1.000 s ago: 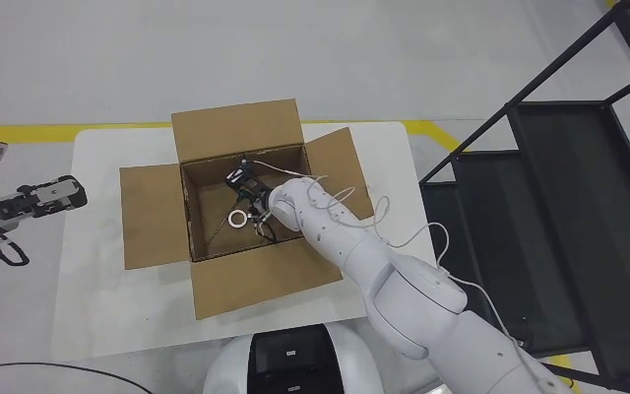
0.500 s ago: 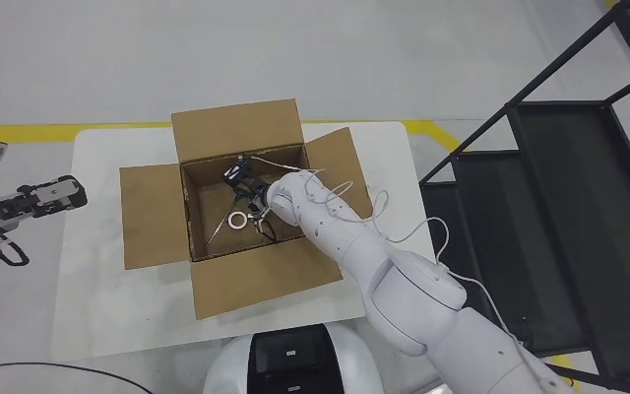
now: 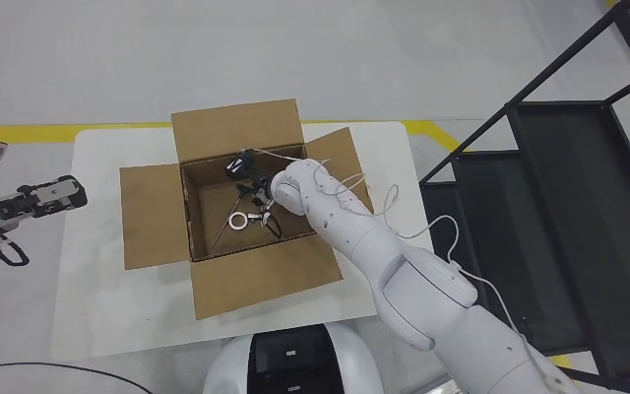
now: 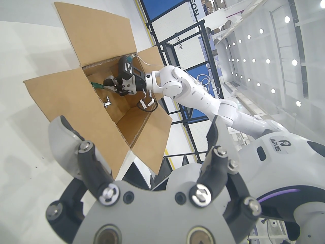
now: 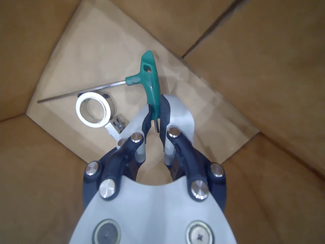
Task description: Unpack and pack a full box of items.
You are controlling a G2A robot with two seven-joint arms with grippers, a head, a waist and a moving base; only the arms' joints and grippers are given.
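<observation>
An open cardboard box (image 3: 153, 229) stands on the white table (image 3: 108, 305). My right gripper (image 5: 155, 112) is inside the box, shut on the green handle of a T-handle hex key (image 5: 149, 77), which is lifted above the box floor with its thin shaft pointing sideways. The same right gripper (image 4: 111, 83) and green handle (image 4: 97, 85) show in the left wrist view. A white tape roll (image 5: 92, 110) and a small metal block (image 5: 115, 125) lie on the box floor (image 5: 106, 39). My left gripper (image 4: 142, 138) is open and empty, off the table's left edge (image 3: 44, 197).
The box's four flaps (image 3: 236, 123) are folded outward. A dark metal staircase frame (image 3: 532, 197) stands to the right of the table. Yellow floor tape (image 3: 59, 131) runs behind the table.
My right gripper has risen and drawn toward the box's back wall with the hex key in it. The left arm has stayed put.
</observation>
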